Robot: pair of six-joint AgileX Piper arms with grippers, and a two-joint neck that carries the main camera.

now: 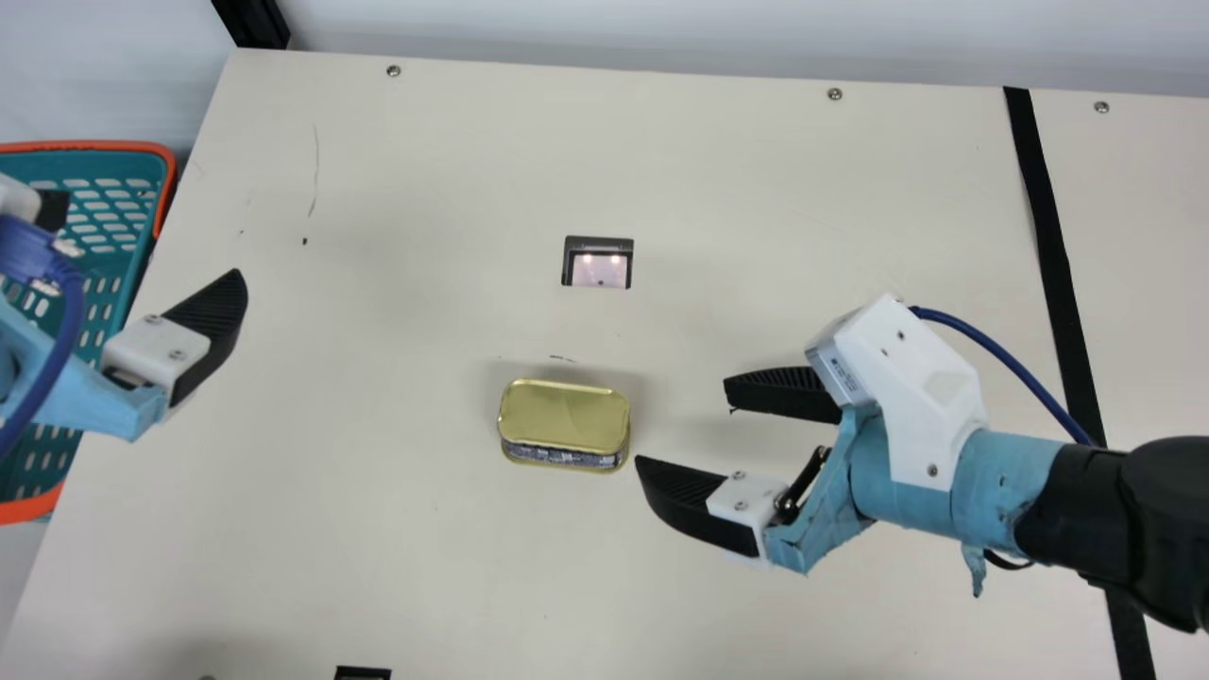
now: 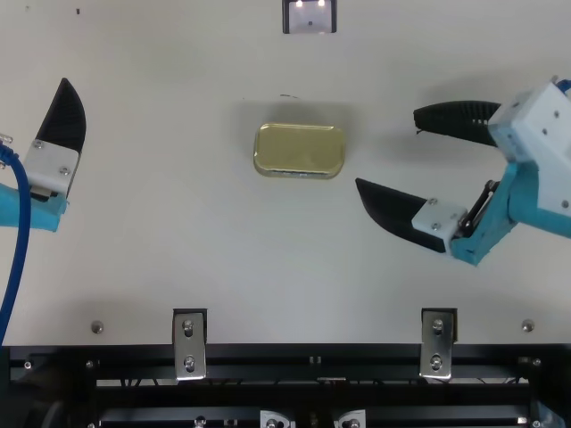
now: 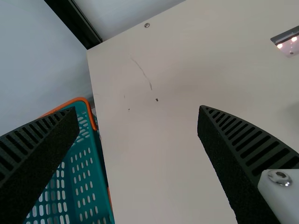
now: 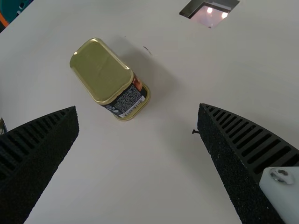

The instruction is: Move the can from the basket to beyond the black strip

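Note:
The gold-lidded can stands on the cream table mid-way between the arms, also in the top view and right wrist view. Just to its right my right gripper is open, the lower fingertip close to the can but apart from it; in its wrist view the gripper holds nothing. My left gripper, open and empty, is over the right side of the teal basket and the table's left edge; its wrist view shows the gripper with the basket partly behind one finger. The black strip runs down the table's right side.
A small recessed window is set in the table behind the can. Metal brackets and a black frame rail line the near edge. The right forearm crosses over the black strip, with a blue cable beside it.

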